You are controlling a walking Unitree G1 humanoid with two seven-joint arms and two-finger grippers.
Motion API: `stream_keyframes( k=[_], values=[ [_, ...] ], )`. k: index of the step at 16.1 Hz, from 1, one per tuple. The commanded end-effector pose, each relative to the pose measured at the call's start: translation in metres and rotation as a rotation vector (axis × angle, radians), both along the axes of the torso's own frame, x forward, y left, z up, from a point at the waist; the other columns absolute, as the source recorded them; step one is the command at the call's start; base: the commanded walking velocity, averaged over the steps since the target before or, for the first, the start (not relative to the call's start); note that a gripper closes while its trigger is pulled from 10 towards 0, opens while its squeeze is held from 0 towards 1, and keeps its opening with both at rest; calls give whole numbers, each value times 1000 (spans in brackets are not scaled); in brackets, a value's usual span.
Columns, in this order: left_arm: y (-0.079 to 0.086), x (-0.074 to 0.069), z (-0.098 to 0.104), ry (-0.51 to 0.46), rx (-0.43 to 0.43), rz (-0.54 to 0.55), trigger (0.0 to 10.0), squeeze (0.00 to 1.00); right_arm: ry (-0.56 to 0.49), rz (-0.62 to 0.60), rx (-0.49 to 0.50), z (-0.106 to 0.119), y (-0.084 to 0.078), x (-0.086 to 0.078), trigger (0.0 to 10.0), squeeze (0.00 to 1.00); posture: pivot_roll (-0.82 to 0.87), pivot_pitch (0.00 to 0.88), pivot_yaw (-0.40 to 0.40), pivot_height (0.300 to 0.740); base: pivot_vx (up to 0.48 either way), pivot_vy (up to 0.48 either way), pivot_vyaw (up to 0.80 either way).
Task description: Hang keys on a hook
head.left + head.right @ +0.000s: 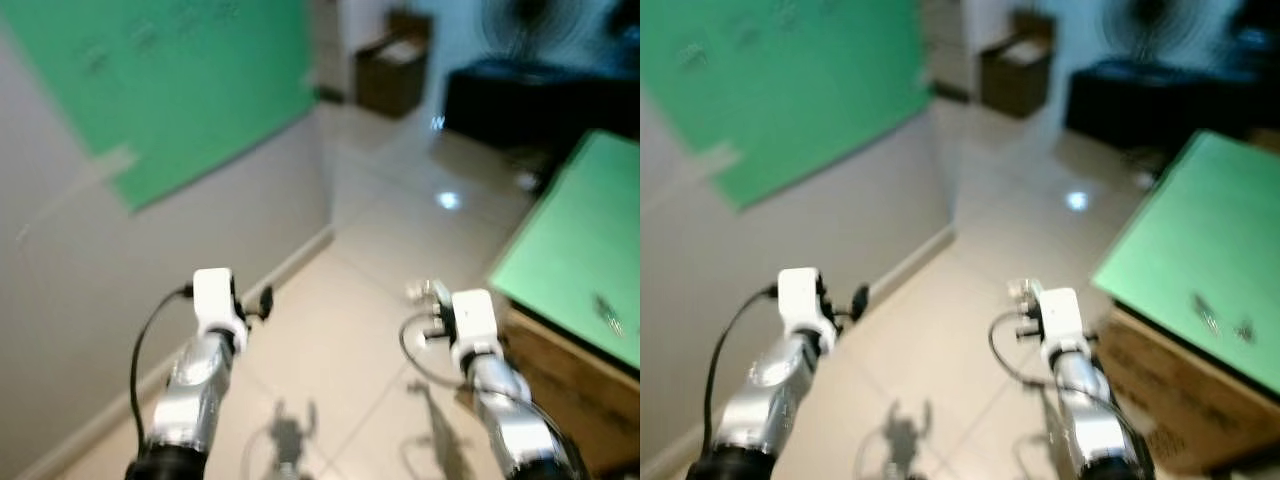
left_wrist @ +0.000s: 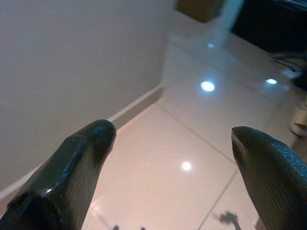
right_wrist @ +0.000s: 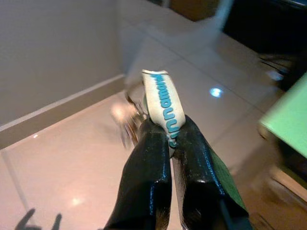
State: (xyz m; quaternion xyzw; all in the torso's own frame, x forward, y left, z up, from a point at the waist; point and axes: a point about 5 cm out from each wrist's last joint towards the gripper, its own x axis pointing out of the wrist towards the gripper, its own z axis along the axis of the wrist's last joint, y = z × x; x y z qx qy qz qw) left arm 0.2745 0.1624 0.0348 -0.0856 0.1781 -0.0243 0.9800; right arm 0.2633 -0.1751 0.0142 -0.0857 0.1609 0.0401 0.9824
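right wrist view: right gripper (image 3: 170, 139) clamps keys (image 3: 163, 103)

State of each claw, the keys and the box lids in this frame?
Left claw: open, holding nothing, above the floor.
Right claw: shut on the key strap.
Keys: dangling beside the strap, blurred, not yet hung.
Brown box: top open.

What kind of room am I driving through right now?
Probably a tiled room or hallway in a home: glossy beige floor tiles, a plain wall bearing a green sheet, and a green-topped table. The right gripper holds the keys.
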Motion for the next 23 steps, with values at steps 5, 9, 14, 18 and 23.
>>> stream_keyframes(
  k=[5, 9, 14, 18, 23],
  values=[
    [17, -8, -11, -29, -33, 122, 10000, 0, -69, 69, -24, 16, 0, 11, 0, 0, -166, 0, 14, 740, 0, 0, 721],
    [4, -9, -20, -6, -32, 100, 10000, 0, -68, 85, -59, 20, -10, 22, 0, 0, -164, 0, -7, 740, 0, 0, 708],
    [3, -1, -18, 8, 31, 65, 10000, 0, -53, 58, -29, 13, -5, 21, 0, 0, -150, 0, 19, 740, 0, 0, 490],
    [0, 5, -13, -6, 47, 50, 10000, 0, -38, 64, -47, 4, -1, 15, 0, 0, -139, 0, 25, 740, 0, 0, 0],
    [-4, 7, -10, -12, 82, 47, 10000, 0, -41, 81, -43, 3, 1, 16, 0, 0, -128, 0, 13, 740, 86, 0, 0]
  ],
)
